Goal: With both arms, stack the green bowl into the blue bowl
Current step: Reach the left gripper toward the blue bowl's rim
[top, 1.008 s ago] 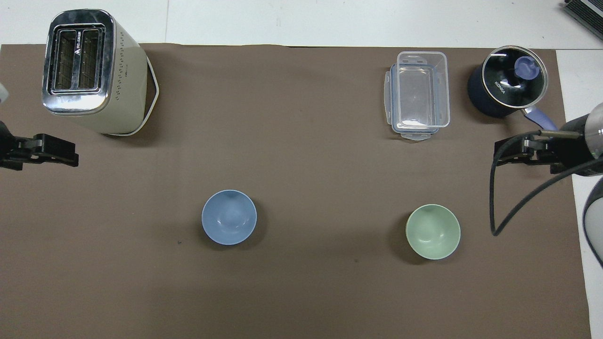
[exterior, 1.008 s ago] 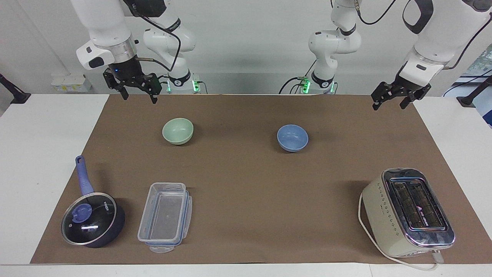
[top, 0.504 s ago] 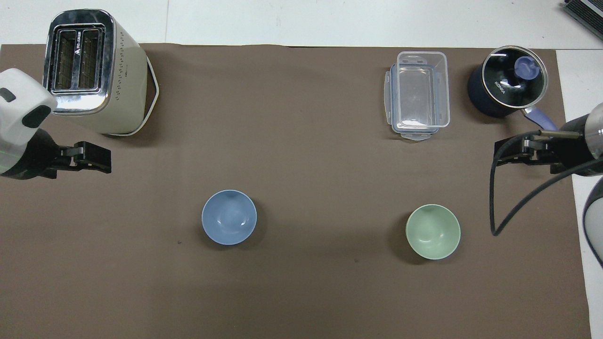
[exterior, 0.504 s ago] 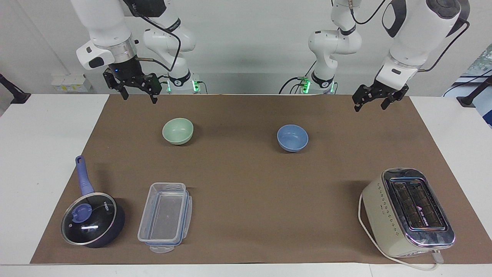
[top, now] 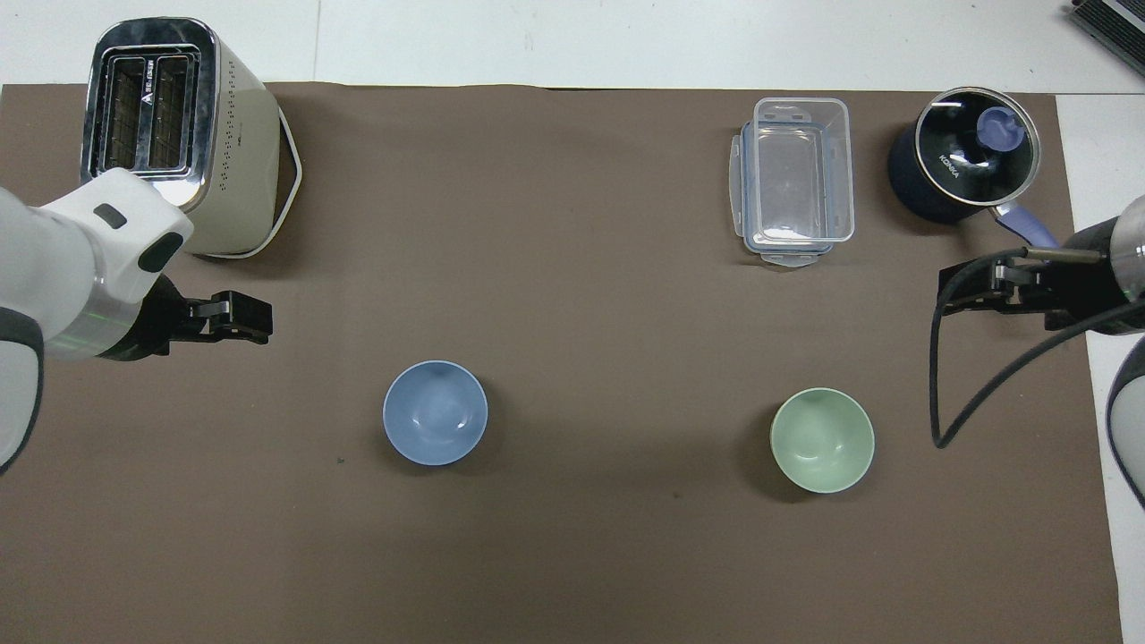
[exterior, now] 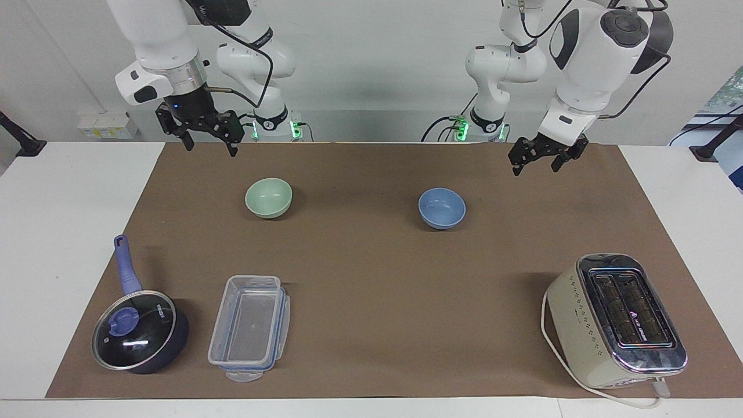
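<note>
Left pincer [exterior: 537, 158], open and empty, hangs above the desk [exterior: 371, 273] beside the blue bowl [exterior: 442, 208], likely staging; right pincer [exterior: 208, 138], also open, waits near the green bowl [exterior: 268, 198].

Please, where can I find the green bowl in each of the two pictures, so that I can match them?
Facing view: the green bowl sits in the upper left part, on the brown mat, below the right gripper.
Overhead view: the green bowl sits in the lower right part.
Shared landmark: the clear box lies farther from the robots than the bowl, toward the same end of the table.
</note>
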